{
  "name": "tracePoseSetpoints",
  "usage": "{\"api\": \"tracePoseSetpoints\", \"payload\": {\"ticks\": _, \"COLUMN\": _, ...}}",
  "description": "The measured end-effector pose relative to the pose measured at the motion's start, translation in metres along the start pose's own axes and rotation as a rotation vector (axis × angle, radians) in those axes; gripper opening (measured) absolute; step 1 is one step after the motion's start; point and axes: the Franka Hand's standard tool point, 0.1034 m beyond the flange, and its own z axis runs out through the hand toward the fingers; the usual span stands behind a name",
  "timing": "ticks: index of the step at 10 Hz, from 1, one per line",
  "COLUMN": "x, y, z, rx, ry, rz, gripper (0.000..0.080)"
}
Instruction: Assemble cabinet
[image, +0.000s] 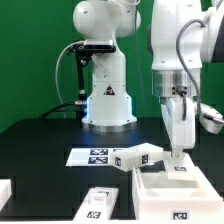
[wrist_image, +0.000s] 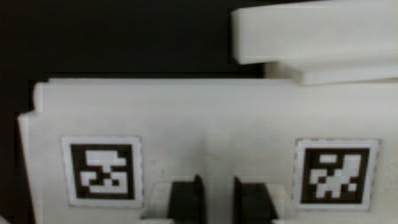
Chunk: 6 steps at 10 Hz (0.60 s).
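The cabinet's open white box (image: 165, 188) lies at the front on the exterior view's right. My gripper (image: 178, 162) holds a white panel over the box's far end. In the wrist view the gripper (wrist_image: 221, 192) has its two dark fingers (wrist_image: 183, 200) close together, with a thin white strip of the panel between them. That panel carries two tags. The gripper looks shut on this panel. A smaller tagged cabinet part (image: 140, 158) lies against the box on the exterior view's left side, and it also shows in the wrist view (wrist_image: 320, 45).
The marker board (image: 98, 156) lies flat on the black table behind the box. A flat tagged panel (image: 100, 203) lies at the front. Another white part (image: 5, 190) sits at the exterior view's left edge. The robot base (image: 105, 100) stands at the back.
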Motion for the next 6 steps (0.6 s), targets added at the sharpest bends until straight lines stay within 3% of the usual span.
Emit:
{"api": "tracePoseSetpoints", "payload": {"ticks": 5, "x": 0.0001, "y": -0.0012, "z": -0.0001, "rx": 0.002, "ry": 0.000, "rz": 0.001, "gripper": 0.0064}}
{"api": "tracePoseSetpoints", "payload": {"ticks": 6, "x": -0.0003, "y": -0.0101, "z": 0.0002, "rx": 0.012, "ry": 0.004, "rz": 0.003, "gripper": 0.0064}}
